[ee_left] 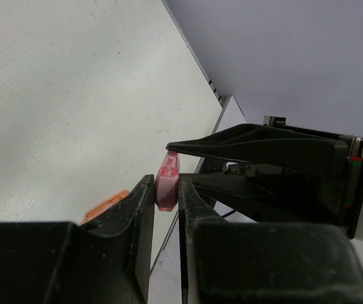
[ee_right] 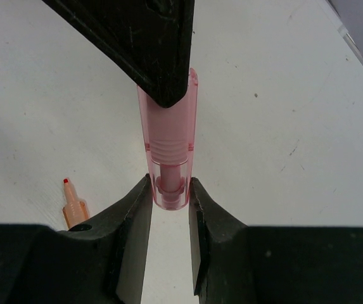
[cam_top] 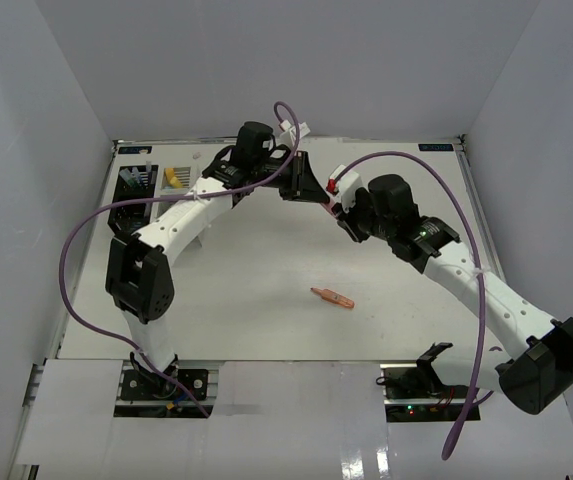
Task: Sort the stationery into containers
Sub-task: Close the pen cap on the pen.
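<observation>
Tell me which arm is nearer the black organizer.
Left. The left arm passes just beside the black organizer; the right arm reaches in from the table's right side. The left gripper and right gripper share the pink marker.

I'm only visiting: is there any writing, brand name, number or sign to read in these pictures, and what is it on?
No text can be read in any view.
Small bluish mark at the far rim of the table: too small to read.
Pink marker: no print shows on it.
Orange marker: too small to tell whether it bears any print.
</observation>
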You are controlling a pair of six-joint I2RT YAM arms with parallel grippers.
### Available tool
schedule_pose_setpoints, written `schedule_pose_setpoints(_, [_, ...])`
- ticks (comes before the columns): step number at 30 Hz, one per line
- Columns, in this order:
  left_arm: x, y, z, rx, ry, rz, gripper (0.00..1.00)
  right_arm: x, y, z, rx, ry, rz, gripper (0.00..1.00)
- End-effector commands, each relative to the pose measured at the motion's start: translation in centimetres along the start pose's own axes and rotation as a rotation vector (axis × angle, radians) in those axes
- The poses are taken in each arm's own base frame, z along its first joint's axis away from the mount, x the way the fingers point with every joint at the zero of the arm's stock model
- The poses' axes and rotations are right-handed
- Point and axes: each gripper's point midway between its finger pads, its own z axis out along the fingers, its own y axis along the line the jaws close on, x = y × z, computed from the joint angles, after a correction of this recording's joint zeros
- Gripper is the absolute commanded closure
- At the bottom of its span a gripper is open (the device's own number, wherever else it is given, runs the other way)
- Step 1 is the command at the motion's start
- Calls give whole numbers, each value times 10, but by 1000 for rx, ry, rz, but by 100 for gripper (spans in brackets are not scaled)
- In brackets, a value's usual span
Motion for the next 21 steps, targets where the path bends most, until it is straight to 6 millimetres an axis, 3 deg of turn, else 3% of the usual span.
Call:
schedule_pose_setpoints(1, [8, -17, 11, 32, 31, 65, 100, -45, -9, -8, 25, -119, -18, 92])
schedule_pose_setpoints(15, [53, -30, 47, 68, 151, 50, 100, -73, -18, -16, 66, -218, 14, 92])
schedule_pose_setpoints(21, [70, -35, 56, 92, 201, 17, 100, -83, -39, -29, 195, -290, 29, 92])
